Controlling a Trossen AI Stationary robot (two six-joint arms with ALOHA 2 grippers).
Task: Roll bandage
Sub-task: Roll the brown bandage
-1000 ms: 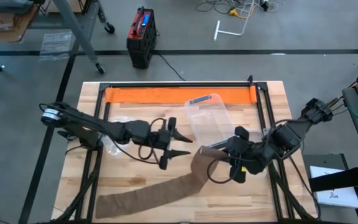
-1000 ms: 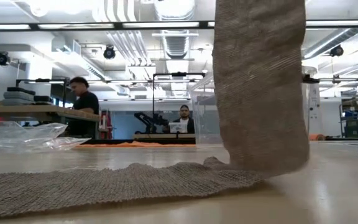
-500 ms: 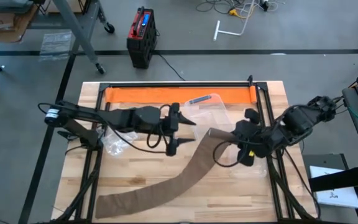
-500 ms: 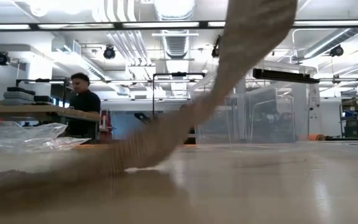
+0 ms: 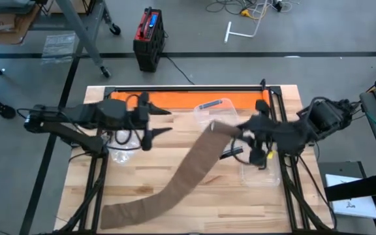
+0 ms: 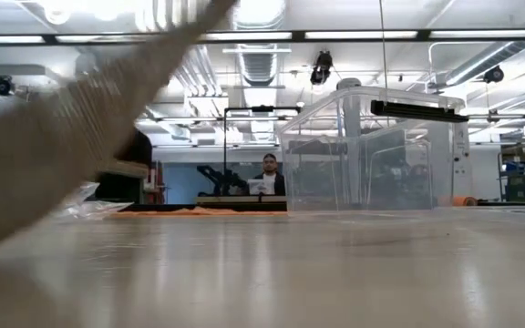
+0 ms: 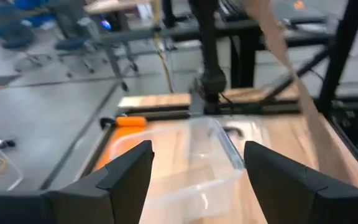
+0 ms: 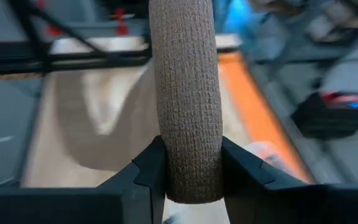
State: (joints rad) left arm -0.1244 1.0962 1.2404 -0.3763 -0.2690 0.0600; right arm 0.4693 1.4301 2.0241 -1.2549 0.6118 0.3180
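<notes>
A long brown bandage [image 5: 175, 179] runs slantwise from the table's near left corner up to my right gripper [image 5: 235, 130], which is shut on its raised end. In the right wrist view the bandage [image 8: 185, 74] stretches away from between the fingers. In the low view it is a blurred band [image 6: 53, 155] at the left. My left gripper [image 5: 165, 122] is open above the table's left half, short of the bandage and touching nothing. In its wrist view the left gripper [image 7: 194, 177] has only air between its fingers. My right gripper pinches the bandage's raised end [image 8: 188, 177] between its two fingers [image 8: 146, 177], with the strip's width squeezed narrow there. The fingers come from the table's right side, slanting down. The strip hangs away from them in a sloping span, and its other end [image 5: 113, 214] lies on the table.
A clear plastic container [image 5: 215, 109] stands at the far middle, just behind the raised bandage end, and shows in the low view [image 6: 372, 150]. An orange mat [image 5: 175, 99] lies along the far edge. A crumpled clear bag [image 5: 119, 149] lies under my left arm.
My right gripper has risen and gone toward the far edge, drawing the bandage's held end up. More of the strip has lifted off the table, while its near left end has stayed down. My left gripper has drawn back toward the table's left and up.
</notes>
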